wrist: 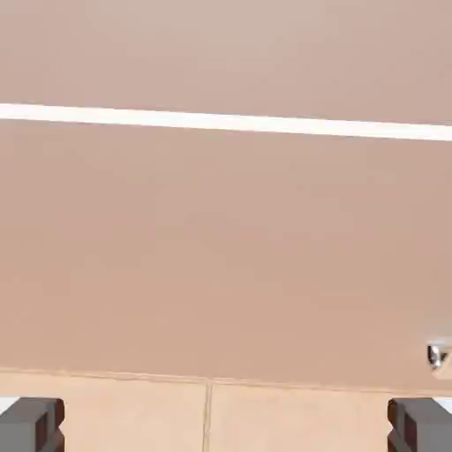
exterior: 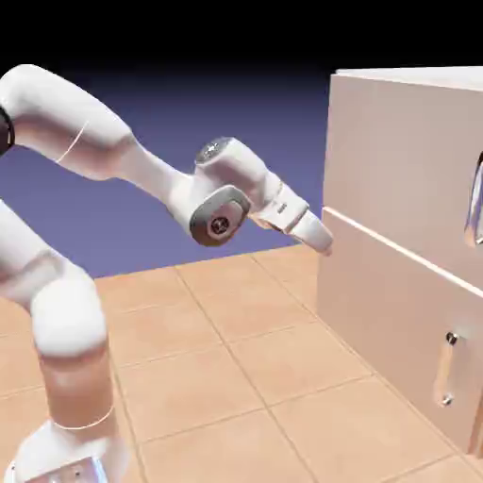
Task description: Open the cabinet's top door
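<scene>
The cabinet (exterior: 396,245) is standing at the right of the exterior view on the tiled surface (exterior: 236,377), a pale beige-pink box with two stacked front panels divided by a thin white seam. The top door (exterior: 406,170) is lying flush with the cabinet front, and its curved silver handle (exterior: 474,203) is showing only partly at the picture's right edge. The lower panel (exterior: 396,330) is carrying a short straight silver handle (exterior: 447,370) near its right side.

I am reaching in from the left with my fingers (exterior: 319,236) pointing at the cabinet's near corner, below the seam between the two panels, well apart from both handles. In the hand view my two grey fingers (wrist: 31,424) are sitting spread wide at the bottom corners, released, with nothing between them. That view is filling with beige panel, the white seam (wrist: 226,122) crossing it high up, a strip of tiled surface below, and a small silver bit of a handle at the right edge.
</scene>
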